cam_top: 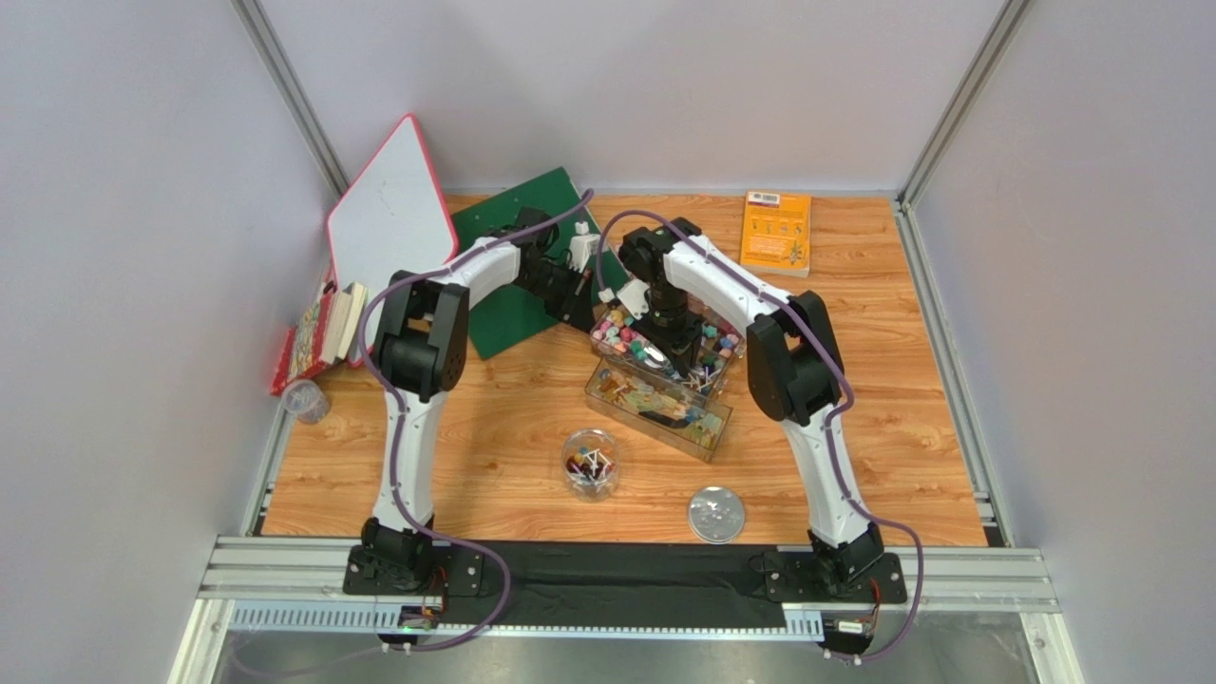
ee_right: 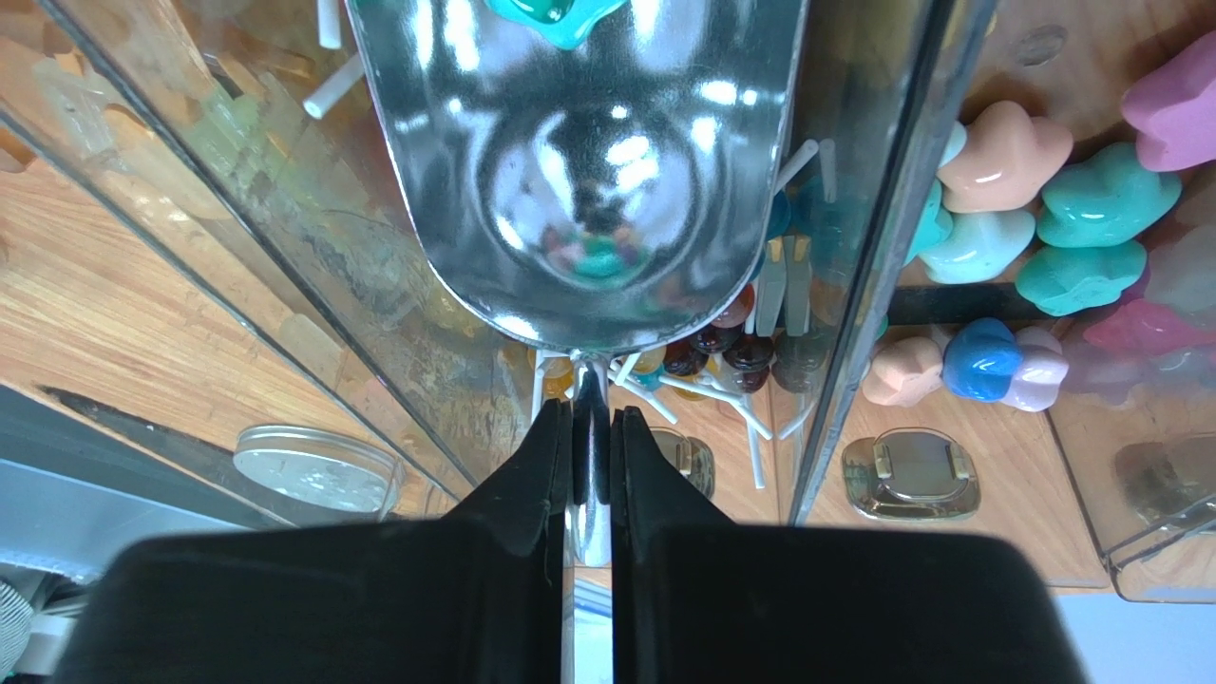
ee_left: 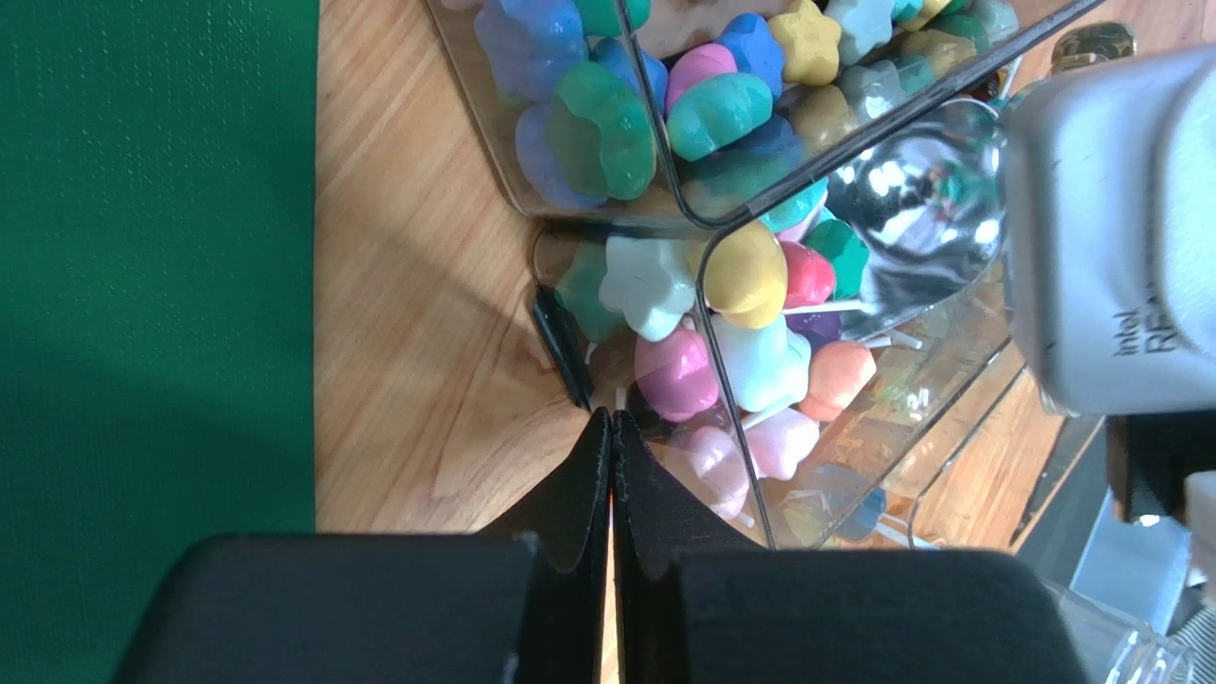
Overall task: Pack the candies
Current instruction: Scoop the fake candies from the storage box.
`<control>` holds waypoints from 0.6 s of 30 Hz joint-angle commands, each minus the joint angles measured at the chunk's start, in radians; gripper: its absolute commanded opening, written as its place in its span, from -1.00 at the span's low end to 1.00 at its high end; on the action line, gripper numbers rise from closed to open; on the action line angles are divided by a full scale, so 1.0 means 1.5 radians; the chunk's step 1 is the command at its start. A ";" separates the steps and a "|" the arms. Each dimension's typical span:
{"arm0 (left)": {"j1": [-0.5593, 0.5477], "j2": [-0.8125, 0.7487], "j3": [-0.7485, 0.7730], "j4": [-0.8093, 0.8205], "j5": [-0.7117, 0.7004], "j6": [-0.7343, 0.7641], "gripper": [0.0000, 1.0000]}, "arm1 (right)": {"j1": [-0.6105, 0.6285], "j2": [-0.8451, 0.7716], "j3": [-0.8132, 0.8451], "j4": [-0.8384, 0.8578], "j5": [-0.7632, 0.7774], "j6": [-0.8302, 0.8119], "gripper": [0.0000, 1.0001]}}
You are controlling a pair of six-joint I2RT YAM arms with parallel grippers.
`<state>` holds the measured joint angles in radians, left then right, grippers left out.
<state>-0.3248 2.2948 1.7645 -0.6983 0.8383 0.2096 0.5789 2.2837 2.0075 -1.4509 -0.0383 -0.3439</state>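
The candies (cam_top: 617, 337) fill a clear plastic box (cam_top: 725, 346) at mid-table; star-shaped pink, teal, blue and yellow ones show in the left wrist view (ee_left: 671, 114) and the right wrist view (ee_right: 1092, 214). Small dark and amber ones on white sticks (ee_right: 721, 356) lie under the scoop. My right gripper (ee_right: 593, 413) is shut on the handle of a shiny metal scoop (ee_right: 585, 185), held in the box with one teal candy (ee_right: 550, 14) at its far end. My left gripper (ee_left: 611, 421) is shut, its tips at the box's corner beside a black clasp (ee_left: 560, 342).
A second clear box (cam_top: 660, 409) lies in front of the first. A round clear jar (cam_top: 591, 463) holding a few sweets and its lid (cam_top: 717, 513) stand nearer the arms. Green mat (cam_top: 531, 214), white board (cam_top: 388, 214), orange booklet (cam_top: 778, 231), packets (cam_top: 321, 335) at the left.
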 commanded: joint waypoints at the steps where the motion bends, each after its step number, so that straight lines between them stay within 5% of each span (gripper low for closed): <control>1: -0.046 -0.009 0.006 0.011 0.052 -0.022 -1.00 | 0.013 0.029 0.063 -0.023 -0.011 0.021 -1.00; 18: -0.071 -0.031 -0.038 0.038 0.060 -0.042 -1.00 | 0.002 0.071 0.078 -0.001 -0.005 0.108 -1.00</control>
<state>-0.3550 2.2948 1.7290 -0.6174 0.7914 0.1837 0.5919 2.3402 2.0739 -1.4807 -0.0368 -0.2497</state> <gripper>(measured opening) 0.003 0.052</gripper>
